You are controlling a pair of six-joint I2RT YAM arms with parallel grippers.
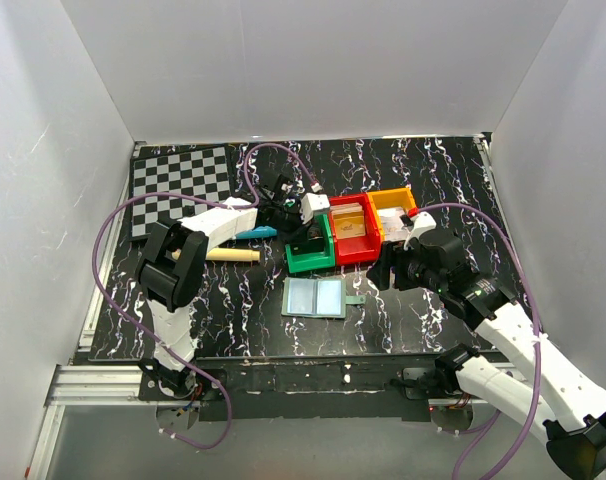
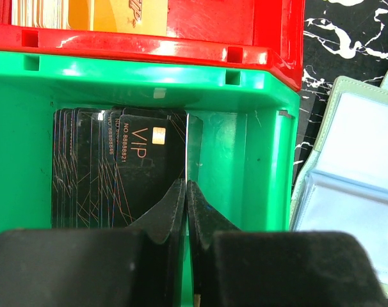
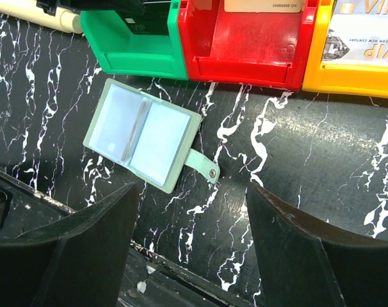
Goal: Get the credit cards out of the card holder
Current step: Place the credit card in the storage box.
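The card holder (image 1: 313, 297) (image 3: 143, 134) (image 2: 354, 166) lies open on the black marbled table, both pale-blue panels up and its side tab pointing right. No card shows in it. Several black credit cards (image 2: 104, 173) lie fanned in the green bin (image 2: 264, 160) (image 1: 301, 262). My left gripper (image 2: 185, 184) (image 1: 305, 238) hangs over that bin, shut. A thin pale card edge rises from between its fingertips, seen edge-on. My right gripper (image 3: 193, 188) (image 1: 383, 275) stands wide open above the table, just right of the holder's tab, with nothing between its fingers.
A red bin (image 1: 355, 250) and an orange bin (image 1: 388, 203) stand right of the green one, each with cards inside. A chessboard (image 1: 178, 180) lies at the back left. A cream stick (image 1: 233, 255) and a blue object (image 1: 255, 233) lie left of the bins.
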